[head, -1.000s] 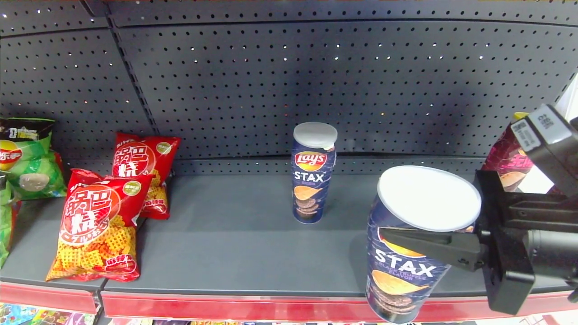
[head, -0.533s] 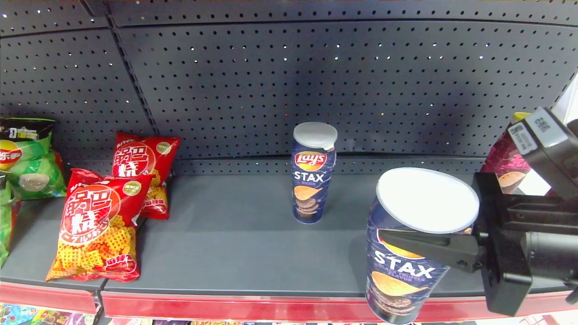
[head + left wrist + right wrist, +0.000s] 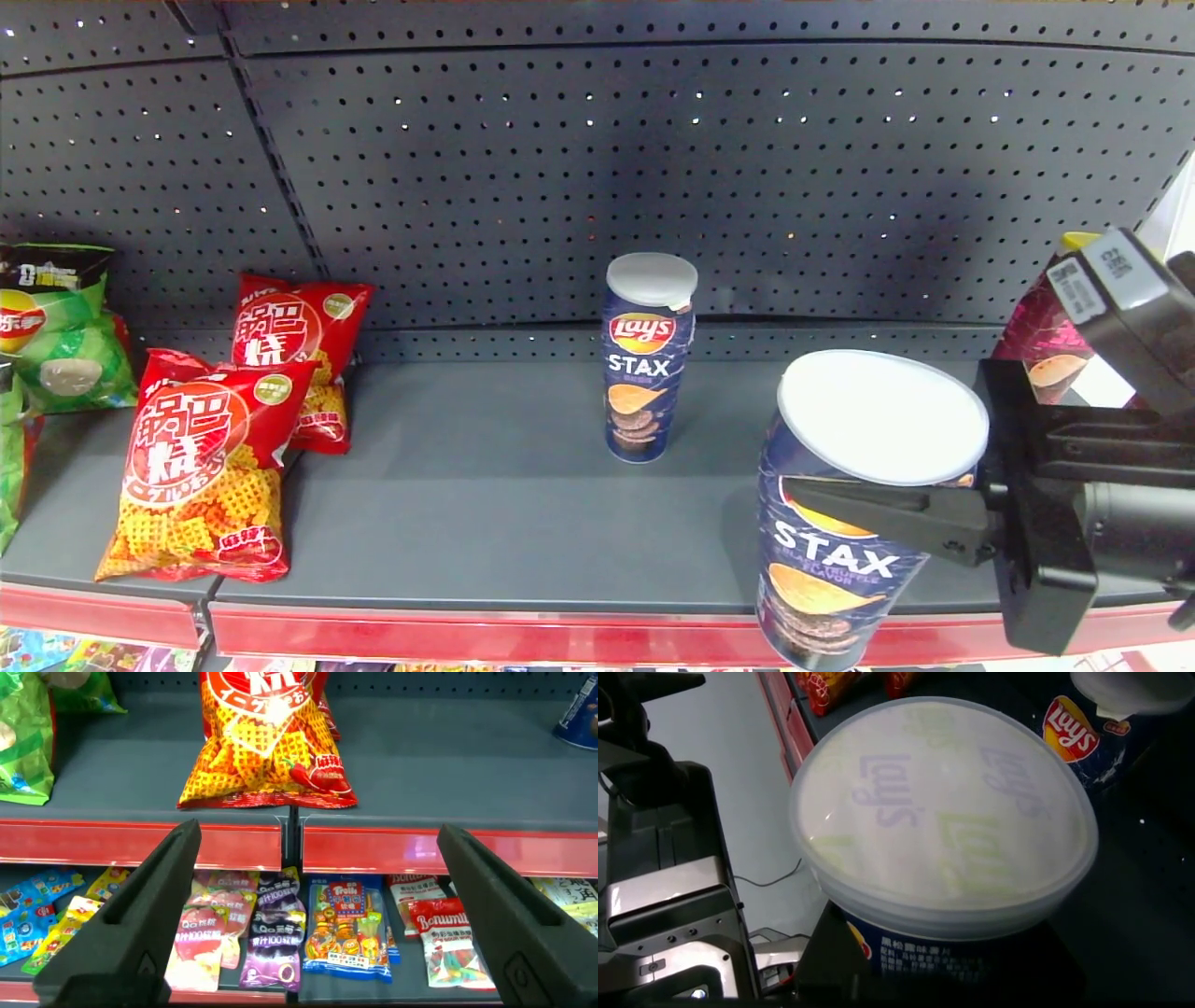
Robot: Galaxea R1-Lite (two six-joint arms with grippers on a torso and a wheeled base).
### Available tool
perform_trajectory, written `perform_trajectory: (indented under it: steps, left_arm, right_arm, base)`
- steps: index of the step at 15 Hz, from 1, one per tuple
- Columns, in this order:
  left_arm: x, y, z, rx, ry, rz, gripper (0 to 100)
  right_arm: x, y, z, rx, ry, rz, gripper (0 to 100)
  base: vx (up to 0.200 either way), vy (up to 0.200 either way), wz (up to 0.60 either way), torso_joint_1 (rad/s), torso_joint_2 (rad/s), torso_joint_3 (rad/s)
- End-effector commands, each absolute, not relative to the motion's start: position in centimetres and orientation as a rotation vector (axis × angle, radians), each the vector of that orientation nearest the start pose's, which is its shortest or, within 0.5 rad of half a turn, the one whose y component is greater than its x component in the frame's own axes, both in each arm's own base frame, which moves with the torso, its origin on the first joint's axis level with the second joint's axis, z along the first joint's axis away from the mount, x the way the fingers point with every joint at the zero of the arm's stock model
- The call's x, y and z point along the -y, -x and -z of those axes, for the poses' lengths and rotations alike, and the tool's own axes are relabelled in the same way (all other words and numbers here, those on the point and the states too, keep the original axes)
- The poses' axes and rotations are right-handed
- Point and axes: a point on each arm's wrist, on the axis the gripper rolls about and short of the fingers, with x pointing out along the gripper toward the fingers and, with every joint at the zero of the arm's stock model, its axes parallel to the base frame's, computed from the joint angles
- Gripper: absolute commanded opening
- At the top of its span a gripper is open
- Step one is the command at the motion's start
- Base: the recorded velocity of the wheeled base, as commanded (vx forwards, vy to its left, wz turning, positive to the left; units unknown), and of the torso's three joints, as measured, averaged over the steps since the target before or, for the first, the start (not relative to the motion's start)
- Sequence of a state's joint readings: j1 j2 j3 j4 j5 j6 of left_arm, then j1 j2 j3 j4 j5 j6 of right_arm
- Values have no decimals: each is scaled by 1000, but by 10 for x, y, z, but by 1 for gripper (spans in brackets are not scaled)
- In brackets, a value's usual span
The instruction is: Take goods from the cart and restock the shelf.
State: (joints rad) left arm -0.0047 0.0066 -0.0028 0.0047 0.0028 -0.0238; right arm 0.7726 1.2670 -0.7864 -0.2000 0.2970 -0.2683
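Note:
A dark blue chip can (image 3: 851,509) with a white lid (image 3: 943,812) is held upright at the shelf's front right edge, and my right gripper (image 3: 896,504) is shut on it just below the lid. A second, matching chip can (image 3: 646,359) stands upright near the middle of the grey shelf (image 3: 485,504). My left gripper (image 3: 308,924) is open and holds nothing, in front of the shelf's red front lip (image 3: 374,845), below a red snack bag (image 3: 266,742).
Two red snack bags (image 3: 201,467) lie on the shelf's left part, with green chip bags (image 3: 56,327) further left. A pink bag (image 3: 1050,331) sits at the far right behind my right arm. Candy packs (image 3: 346,933) lie on the lower shelf. The perforated back panel (image 3: 597,168) closes the rear.
The held chip can and my right gripper have shifted slightly; everything on the shelf has stayed put.

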Motion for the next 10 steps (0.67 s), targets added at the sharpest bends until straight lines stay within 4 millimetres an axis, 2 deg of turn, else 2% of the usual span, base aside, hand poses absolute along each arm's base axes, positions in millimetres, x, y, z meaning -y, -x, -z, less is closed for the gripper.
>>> perform_trajectory:
  steps: [1, 3, 10]
  left_arm:
    - [0, 22, -76, -9, 25, 1, 100]
    - [0, 22, -76, -11, 23, 0, 100]
    - [0, 22, -76, -9, 23, 1, 100]
  right_arm:
    - [-142, -136, -243, -147, 311, -1097, 0]
    - [-142, -136, -243, -147, 311, -1097, 0]
    - [-142, -136, -242, -148, 311, -1097, 0]
  base:
    - [200, 0, 0, -2, 7, 17]
    - [200, 0, 0, -5, -3, 0]
    - [0, 0, 0, 0, 0, 0]
